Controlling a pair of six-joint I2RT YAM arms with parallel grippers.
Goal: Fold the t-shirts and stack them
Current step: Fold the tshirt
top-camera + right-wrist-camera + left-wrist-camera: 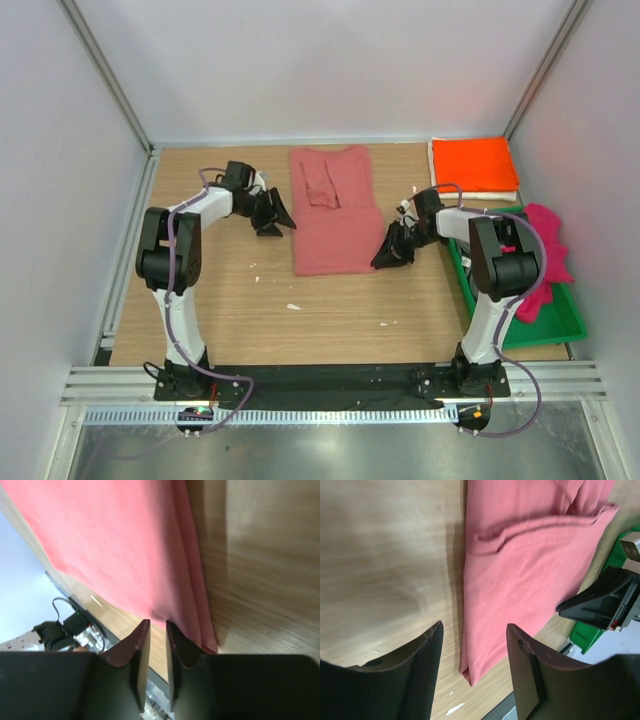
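Observation:
A dusty salmon-red t-shirt (335,215) lies folded into a long strip in the middle of the table, a sleeve turned over its upper part. My left gripper (275,218) hangs just off its left edge, open (475,627), with nothing between the fingers; the shirt (530,570) lies beyond them. My right gripper (390,250) is at the shirt's lower right corner. Its jaws (158,623) stand a narrow gap apart with nothing in it, and the shirt's edge (115,545) sits right at the tips. A folded bright orange shirt (473,160) rests on a white one (480,196) at the back right.
A green plastic tray (560,325) stands along the right edge with a crumpled magenta shirt (545,250) in it. The right arm reaches across the tray's near-left side. White walls close in the table on three sides. Small white specks lie on the wood in front of the shirt.

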